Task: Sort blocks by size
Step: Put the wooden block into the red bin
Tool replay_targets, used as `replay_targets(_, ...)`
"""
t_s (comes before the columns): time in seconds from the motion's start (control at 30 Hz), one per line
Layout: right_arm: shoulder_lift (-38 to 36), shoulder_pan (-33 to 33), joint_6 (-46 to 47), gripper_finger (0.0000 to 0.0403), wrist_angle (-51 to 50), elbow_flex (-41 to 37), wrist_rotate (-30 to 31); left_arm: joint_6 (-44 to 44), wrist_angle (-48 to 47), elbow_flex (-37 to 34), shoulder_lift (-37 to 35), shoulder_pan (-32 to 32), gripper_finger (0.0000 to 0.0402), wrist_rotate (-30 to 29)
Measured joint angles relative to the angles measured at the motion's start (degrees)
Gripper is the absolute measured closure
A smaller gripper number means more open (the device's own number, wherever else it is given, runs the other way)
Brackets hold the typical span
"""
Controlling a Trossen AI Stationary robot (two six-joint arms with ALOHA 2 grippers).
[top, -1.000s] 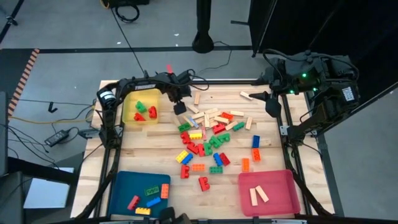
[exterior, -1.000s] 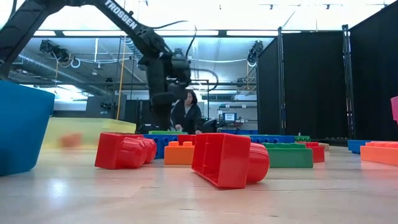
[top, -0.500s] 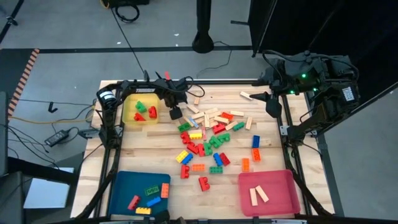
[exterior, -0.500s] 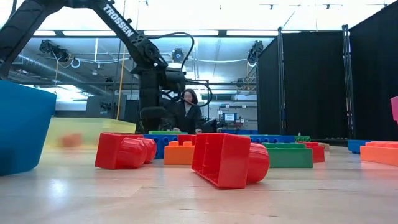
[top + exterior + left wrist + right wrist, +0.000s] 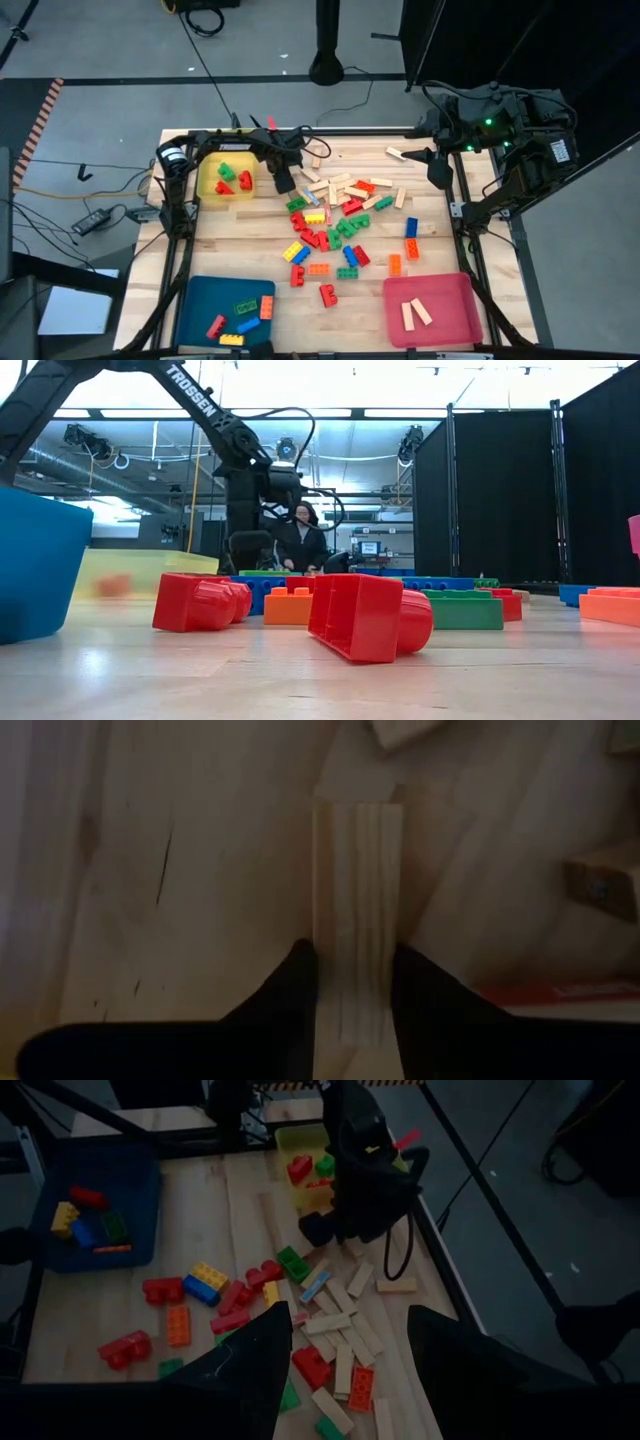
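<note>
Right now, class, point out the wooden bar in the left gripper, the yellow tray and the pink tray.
wooden bar (image 5: 358,920), left wrist view, middle of its top face
yellow tray (image 5: 206,186), high view, left rim
pink tray (image 5: 450,295), high view, bare floor

The blocks lie packed in the middle of the desk, so little room is left between them. Bare wood runs down the right side. The yellow tray blocks the far left, just beside the left hand.
</note>
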Motion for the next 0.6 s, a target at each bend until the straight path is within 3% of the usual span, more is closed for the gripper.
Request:
replay_targets(0.3,-0.4,0.0,-0.9,0.0189,0.0,0.0,0.0,-1.7,-6.4,7.0,-0.3,-0.9,0.0318,1.2)
replay_targets(0.6,-7.9,0.4,-0.1,0.0189,0.5,0.0,1.2,-3.9,-7.8,23.3,-3.4,-4.7,0.0318,7.4)
